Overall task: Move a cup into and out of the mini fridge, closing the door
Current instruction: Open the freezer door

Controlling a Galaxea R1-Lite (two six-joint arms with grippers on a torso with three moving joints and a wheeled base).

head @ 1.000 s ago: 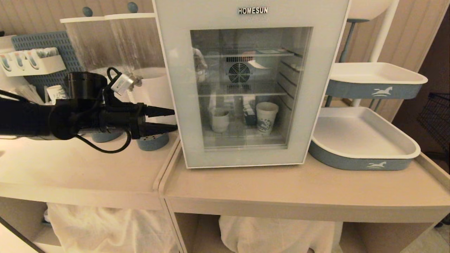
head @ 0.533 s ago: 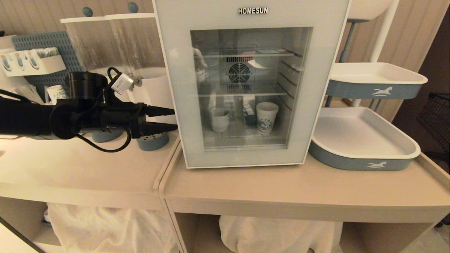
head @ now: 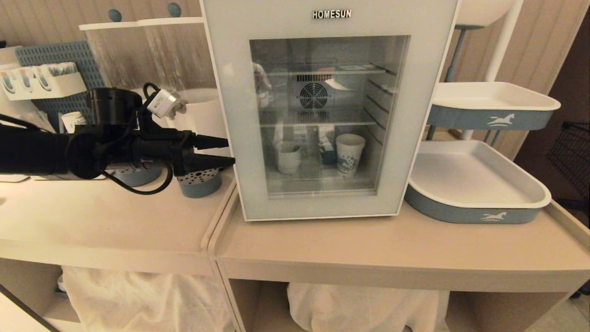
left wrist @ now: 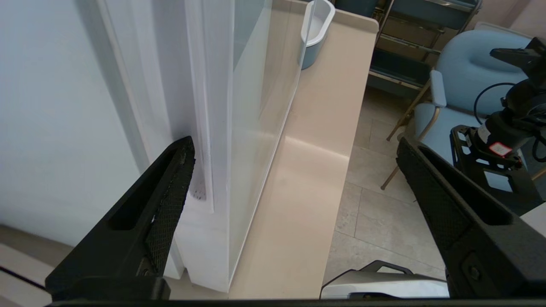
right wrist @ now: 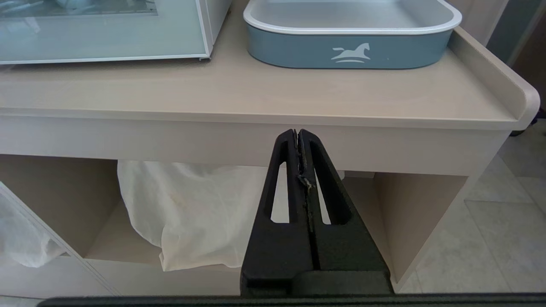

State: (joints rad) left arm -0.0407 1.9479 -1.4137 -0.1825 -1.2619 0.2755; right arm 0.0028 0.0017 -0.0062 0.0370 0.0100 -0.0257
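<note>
The black left gripper (head: 226, 151) reaches level toward the left edge of the white boxy mini fridge (head: 329, 110) marked "HOMESUN", its fingers spread wide with nothing between them. In the left wrist view one finger (left wrist: 170, 196) lies against the fridge's side wall, right at the seam by the white-framed glass door (left wrist: 251, 128); the other finger (left wrist: 431, 179) hangs out over the open floor, well clear of everything. The door's edge falls between the two fingers, and the door looks closed.

Past the gripper's tips, behind the glass, the small squat white ceramic cup (head: 289, 158) sits on the lower wire shelf, with a taller patterned paper cup (head: 349, 154) just beyond it. Under the gripper stands a blue perforated holder (head: 199, 182) on the beige counter (head: 101, 221), with bare counter on the near side of the arm. On the fridge's far side lies a blue-and-white tray (head: 477, 186).

The right gripper (right wrist: 298, 135) hangs below the counter's front edge, fingers pressed together, holding nothing.

Compared with a second ago, the left gripper's tips sit slightly higher and the lower finger reaches a touch closer to the fridge; cup and door are unchanged.
</note>
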